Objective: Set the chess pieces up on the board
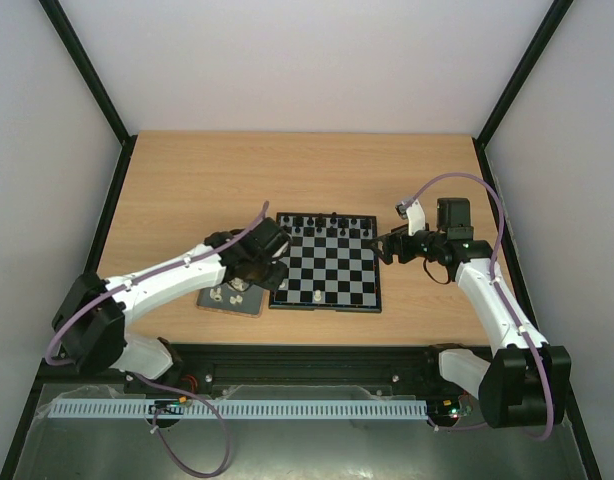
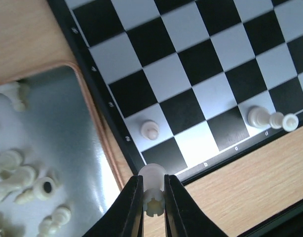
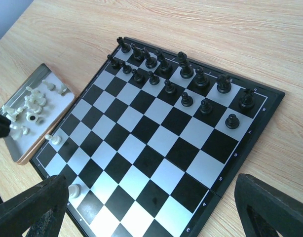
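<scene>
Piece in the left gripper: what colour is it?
The piece is cream-white; left wrist view shows it best.

Light was bright, even and diffuse, falling from above; the arms threw only faint, soft-edged shadows on the desk (image 1: 187, 190). In the left wrist view a pale glare washed the tray (image 2: 77, 123) floor beside its rim, and the left pincer (image 2: 153, 183) and its white piece (image 2: 152, 174) sat near the lens, slightly soft. In the right wrist view the board (image 3: 156, 163) was sharp, while the right pincer (image 3: 149, 210) showed dark, blurred fingers at the lower corners.
</scene>
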Controlling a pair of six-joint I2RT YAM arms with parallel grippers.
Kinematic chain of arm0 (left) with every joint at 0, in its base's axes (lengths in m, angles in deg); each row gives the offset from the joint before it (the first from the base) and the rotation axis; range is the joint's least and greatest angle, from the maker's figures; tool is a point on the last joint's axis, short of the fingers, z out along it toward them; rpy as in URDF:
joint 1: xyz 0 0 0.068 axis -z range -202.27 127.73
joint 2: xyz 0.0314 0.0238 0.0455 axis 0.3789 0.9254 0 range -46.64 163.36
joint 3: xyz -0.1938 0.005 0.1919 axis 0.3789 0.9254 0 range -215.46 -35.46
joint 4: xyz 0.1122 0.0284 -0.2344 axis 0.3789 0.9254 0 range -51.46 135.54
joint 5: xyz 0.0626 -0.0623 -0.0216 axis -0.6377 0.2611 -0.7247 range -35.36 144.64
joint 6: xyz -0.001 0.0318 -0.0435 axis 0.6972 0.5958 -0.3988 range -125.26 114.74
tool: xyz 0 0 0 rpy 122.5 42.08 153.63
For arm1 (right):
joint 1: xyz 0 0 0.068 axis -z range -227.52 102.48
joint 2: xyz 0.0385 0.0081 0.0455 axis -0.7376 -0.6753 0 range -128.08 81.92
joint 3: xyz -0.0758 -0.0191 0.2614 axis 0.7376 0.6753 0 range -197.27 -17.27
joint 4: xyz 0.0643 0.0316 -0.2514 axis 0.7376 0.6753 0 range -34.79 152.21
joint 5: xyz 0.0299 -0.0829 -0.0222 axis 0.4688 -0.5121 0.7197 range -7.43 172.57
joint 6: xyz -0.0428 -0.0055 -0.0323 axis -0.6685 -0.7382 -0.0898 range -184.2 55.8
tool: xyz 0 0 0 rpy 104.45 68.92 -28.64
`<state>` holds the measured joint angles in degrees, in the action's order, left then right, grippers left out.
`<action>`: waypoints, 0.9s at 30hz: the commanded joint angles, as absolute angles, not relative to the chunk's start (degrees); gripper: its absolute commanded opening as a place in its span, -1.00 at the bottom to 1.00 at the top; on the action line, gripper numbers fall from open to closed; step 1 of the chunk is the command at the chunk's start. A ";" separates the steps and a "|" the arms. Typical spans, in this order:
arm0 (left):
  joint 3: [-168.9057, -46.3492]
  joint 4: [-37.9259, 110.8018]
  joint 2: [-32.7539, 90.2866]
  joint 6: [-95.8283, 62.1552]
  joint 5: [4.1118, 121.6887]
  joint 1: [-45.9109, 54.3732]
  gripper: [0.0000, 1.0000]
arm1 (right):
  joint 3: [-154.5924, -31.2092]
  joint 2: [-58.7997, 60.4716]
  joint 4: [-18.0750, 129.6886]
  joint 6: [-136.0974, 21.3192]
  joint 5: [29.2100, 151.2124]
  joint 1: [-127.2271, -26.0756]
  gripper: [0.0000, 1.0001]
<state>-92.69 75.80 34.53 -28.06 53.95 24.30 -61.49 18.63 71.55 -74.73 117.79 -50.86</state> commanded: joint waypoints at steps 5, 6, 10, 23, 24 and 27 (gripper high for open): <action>-93.45 76.94 40.42 -29.34 53.32 29.04 -0.82 | -62.18 19.82 72.80 -75.89 117.81 -50.78 0.86; -93.46 76.81 41.06 -29.34 53.24 29.26 -0.82 | -62.18 19.78 72.81 -75.89 117.88 -50.78 0.86; -93.64 76.22 42.83 -29.27 52.90 29.55 -0.82 | -62.18 19.78 72.91 -75.89 117.87 -50.78 0.86; -93.53 73.64 46.22 -28.81 54.02 29.70 -0.81 | -62.09 19.56 72.93 -76.07 117.95 -50.78 0.87; -93.63 73.61 46.44 -28.87 53.95 29.71 -0.81 | -62.09 19.52 72.96 -76.09 117.95 -50.78 0.86; -93.64 73.86 46.95 -28.90 53.42 29.70 -0.81 | -62.09 19.56 72.93 -76.16 117.96 -50.78 0.87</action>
